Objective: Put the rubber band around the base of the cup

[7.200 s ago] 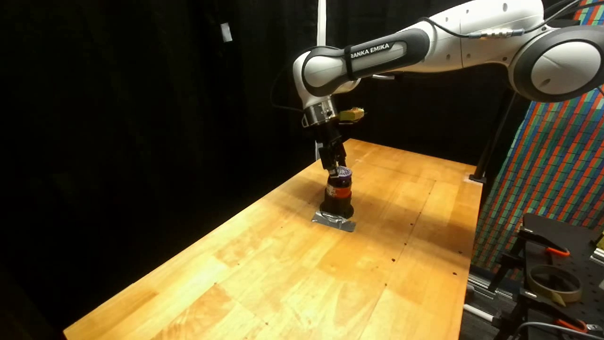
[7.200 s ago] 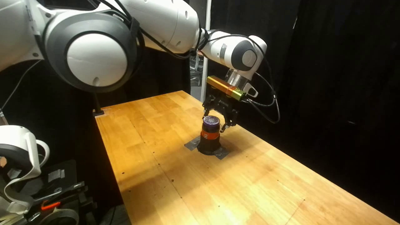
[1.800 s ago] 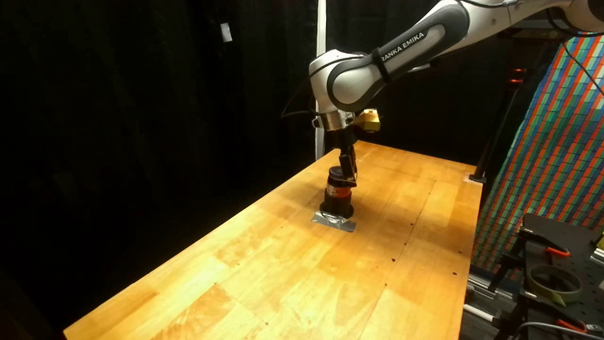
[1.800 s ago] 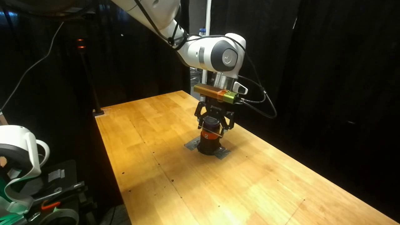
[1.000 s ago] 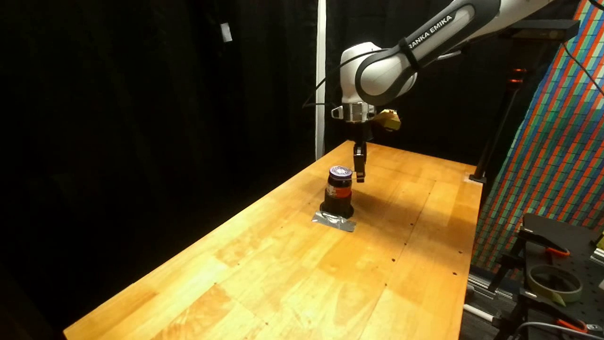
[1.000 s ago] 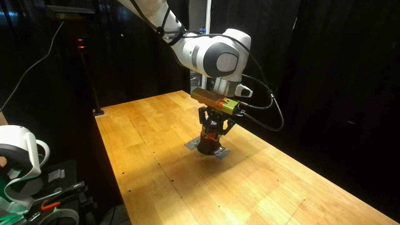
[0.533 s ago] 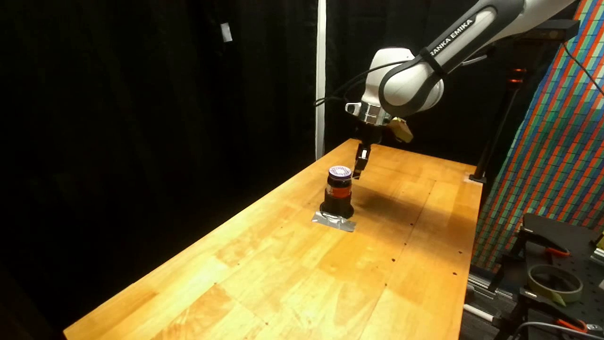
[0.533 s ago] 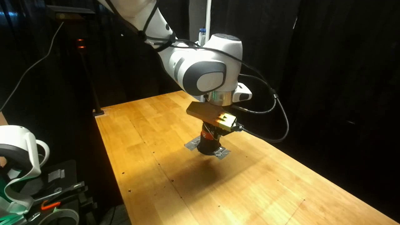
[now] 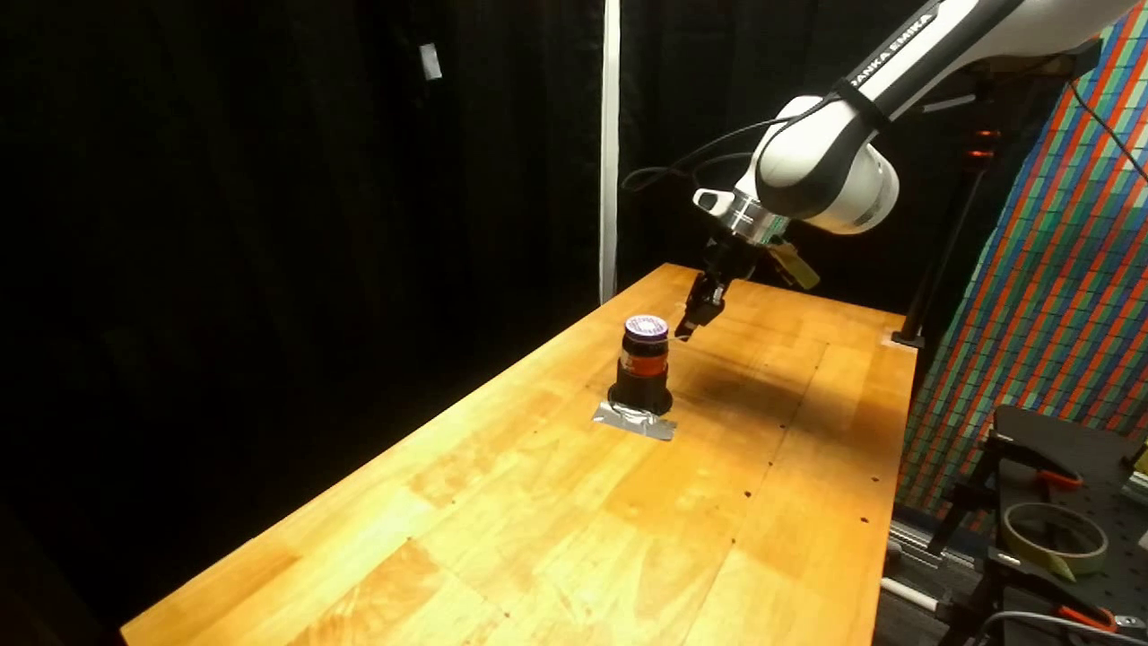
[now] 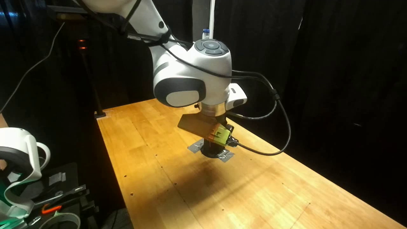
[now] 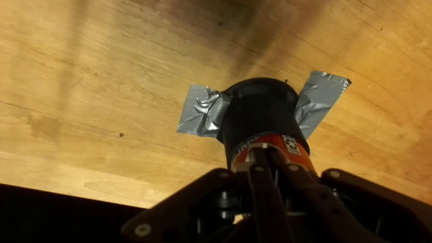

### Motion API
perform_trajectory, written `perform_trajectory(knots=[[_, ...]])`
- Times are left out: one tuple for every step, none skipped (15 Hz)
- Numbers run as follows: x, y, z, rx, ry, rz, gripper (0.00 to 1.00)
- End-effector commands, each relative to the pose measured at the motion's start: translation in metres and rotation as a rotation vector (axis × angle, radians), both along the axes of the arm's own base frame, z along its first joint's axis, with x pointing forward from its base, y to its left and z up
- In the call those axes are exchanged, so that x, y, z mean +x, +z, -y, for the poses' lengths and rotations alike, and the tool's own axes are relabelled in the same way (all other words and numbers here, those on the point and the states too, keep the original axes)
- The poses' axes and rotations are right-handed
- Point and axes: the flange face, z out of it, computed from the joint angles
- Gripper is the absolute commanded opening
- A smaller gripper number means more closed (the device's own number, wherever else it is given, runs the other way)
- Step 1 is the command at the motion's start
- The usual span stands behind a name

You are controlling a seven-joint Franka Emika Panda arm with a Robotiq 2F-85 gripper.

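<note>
In an exterior view, from the left: a black curtain (image 9: 269,224) is hanging beyond the left edge of the worktop (image 9: 619,529), a pale tag (image 9: 430,61) showing on it. A white pole (image 9: 611,152) is rising behind that edge, near the far left corner. A strip of silver tape (image 9: 634,421) is lying flat, touching the foot of the cup (image 9: 642,386); in the wrist view two strips are flanking it. The cup is standing upright, well in from both the left and right edges, orange showing above its black base. The rubber band (image 9: 674,339), a thin pale strand, is stretching from the cup's upper part across to the gripper (image 9: 686,334); whether it is passing all the way round the cup, I cannot tell. The gripper is tilting, its tips just beside the cup. In the wrist view its fingers (image 11: 259,158) are standing together, clenched; whether they are pinching the rubber band or wearing it looped, I cannot tell. The arm (image 9: 812,161) is slanting up over the right edge. Past that edge a striped cloth (image 9: 1040,296) is hanging, and a tape roll (image 9: 1081,563) is lying on a dark stand (image 9: 1067,440).
</note>
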Motion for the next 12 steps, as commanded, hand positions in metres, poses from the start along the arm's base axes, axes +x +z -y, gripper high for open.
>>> perform_trajectory(knots=[[-0.017, 0.014, 0.004, 0.038, 0.049, 0.121, 0.06], [-0.015, 0.016, 0.004, 0.059, 0.060, 0.155, 0.06], [-0.016, 0.019, 0.005, 0.077, 0.068, 0.181, 0.06], [-0.016, 0.023, 0.005, 0.095, 0.070, 0.215, 0.07], [-0.016, 0.026, 0.007, 0.109, 0.078, 0.244, 0.07], [-0.016, 0.028, 0.010, 0.126, 0.085, 0.268, 0.08], [-0.018, 0.030, 0.012, 0.145, 0.092, 0.283, 0.07], [-0.019, 0.031, 0.015, 0.158, 0.100, 0.296, 0.07], [-0.021, 0.032, 0.019, 0.166, 0.108, 0.304, 0.06], [-0.025, 0.033, 0.022, 0.175, 0.113, 0.303, 0.07], [-0.029, 0.033, 0.024, 0.189, 0.114, 0.291, 0.09], [-0.036, 0.031, 0.028, 0.199, 0.096, 0.247, 0.32]])
